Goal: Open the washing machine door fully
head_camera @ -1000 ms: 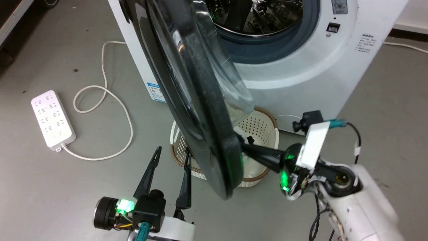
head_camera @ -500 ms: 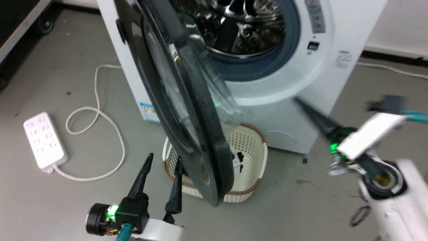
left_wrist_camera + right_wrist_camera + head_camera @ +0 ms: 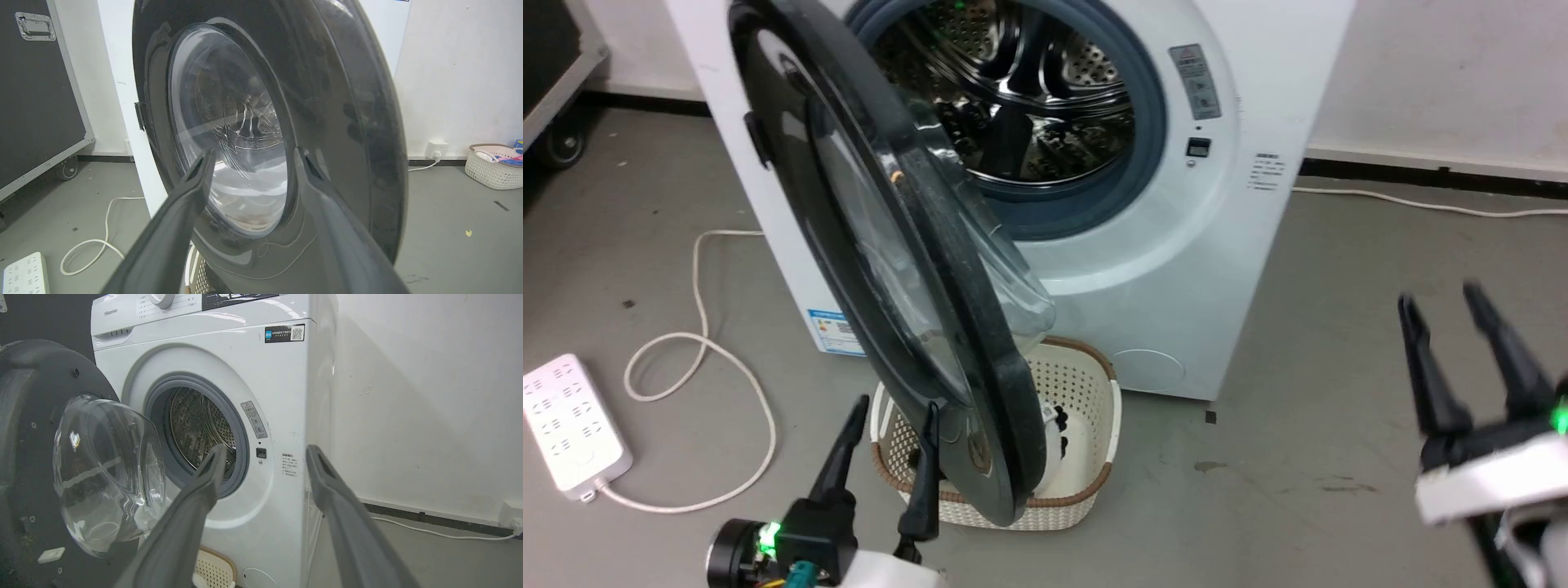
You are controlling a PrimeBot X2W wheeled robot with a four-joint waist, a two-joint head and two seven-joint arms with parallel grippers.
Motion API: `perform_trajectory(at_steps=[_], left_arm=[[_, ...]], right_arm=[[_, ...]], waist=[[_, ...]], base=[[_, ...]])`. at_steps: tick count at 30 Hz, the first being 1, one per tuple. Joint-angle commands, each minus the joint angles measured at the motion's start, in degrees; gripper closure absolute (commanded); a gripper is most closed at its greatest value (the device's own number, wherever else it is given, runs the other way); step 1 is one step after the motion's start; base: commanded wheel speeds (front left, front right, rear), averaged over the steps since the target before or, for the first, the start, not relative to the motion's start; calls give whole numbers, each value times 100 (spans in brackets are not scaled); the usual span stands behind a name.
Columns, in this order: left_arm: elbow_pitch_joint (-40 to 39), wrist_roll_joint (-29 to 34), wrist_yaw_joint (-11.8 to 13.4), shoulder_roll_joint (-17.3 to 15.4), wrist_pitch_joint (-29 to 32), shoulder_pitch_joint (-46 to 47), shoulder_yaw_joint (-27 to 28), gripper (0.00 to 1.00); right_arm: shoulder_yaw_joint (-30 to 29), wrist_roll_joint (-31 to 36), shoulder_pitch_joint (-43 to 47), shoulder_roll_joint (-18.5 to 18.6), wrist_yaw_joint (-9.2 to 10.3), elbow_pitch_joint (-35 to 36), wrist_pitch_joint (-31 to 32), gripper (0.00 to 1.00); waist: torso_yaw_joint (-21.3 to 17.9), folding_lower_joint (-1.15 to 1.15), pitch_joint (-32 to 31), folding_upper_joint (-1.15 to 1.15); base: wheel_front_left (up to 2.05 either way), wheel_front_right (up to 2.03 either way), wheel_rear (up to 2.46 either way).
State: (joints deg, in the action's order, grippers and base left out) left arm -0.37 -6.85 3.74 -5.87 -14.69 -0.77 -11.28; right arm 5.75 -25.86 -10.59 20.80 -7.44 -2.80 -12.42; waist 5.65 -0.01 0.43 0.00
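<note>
Door (image 3: 882, 269): round, glossy black, clear glass bowl at centre; hinged on the left of the washer (image 3: 1176, 245), swung well out from the opening, nearly edge-on in the head view, bowl facing the opening, lower rim above the basket (image 3: 1086, 482)

Washer: white front-loader; grey rubber ring and steel drum (image 3: 1029, 106) fully exposed; blue label (image 3: 837, 331) low on front

Left gripper (image 3: 894, 406): fingers apart, empty, pointing at the door's outer face near its lower rim; in the left wrist view the tips frame the window; contact with the door cannot be told

Right gripper (image 3: 1437, 294): fingers apart, empty, over the floor (image 3: 1298, 343) well to the right of the washer, apart from the door

Basket: white, perforated, brown rim, on the floor against the washer's front

Power strip (image 3: 568, 425): white, on the floor far left, with a looped white cable (image 3: 711, 359)
</note>
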Motion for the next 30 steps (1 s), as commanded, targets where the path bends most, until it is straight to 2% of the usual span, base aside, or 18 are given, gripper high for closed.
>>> perform_trajectory(at_steps=[1, 7, 13, 25, 27, 30], left_arm=[[51, 89, -60, 16, -30, -97, 6, 0], [105, 106, -96, 63, -30, -177, 107, 0], [239, 127, -21, 121, -30, -265, 239, 0], [499, 252, 49, 160, -30, -308, 420, 0], [490, 269, 51, 171, -30, -295, 427, 100], [449, 249, 4, 188, -30, -275, 430, 100]], right_arm=[[-158, 243, 355, -310, -5, 157, -82, 0], [-420, 1165, 1289, -1068, -5, 613, -180, 0], [-640, 1625, 1836, -1533, -5, 560, -178, 0], [-697, 1991, 2026, -1758, -5, 505, -218, 0], [-688, 1999, 2002, -1768, -5, 511, -221, 0], [-690, 1985, 1975, -1778, -5, 521, -226, 0]], waist=[[-54, 1, -20, 0], [-150, 1, -72, 0], [-181, 1, -83, 0], [-237, 1, -127, 0], [-244, 1, -129, 0], [-245, 1, -127, 0]], base=[[0, 0, 0], [0, 0, 0], [0, 0, 0], [0, 0, 0], [0, 0, 0], [0, 0, 0]])
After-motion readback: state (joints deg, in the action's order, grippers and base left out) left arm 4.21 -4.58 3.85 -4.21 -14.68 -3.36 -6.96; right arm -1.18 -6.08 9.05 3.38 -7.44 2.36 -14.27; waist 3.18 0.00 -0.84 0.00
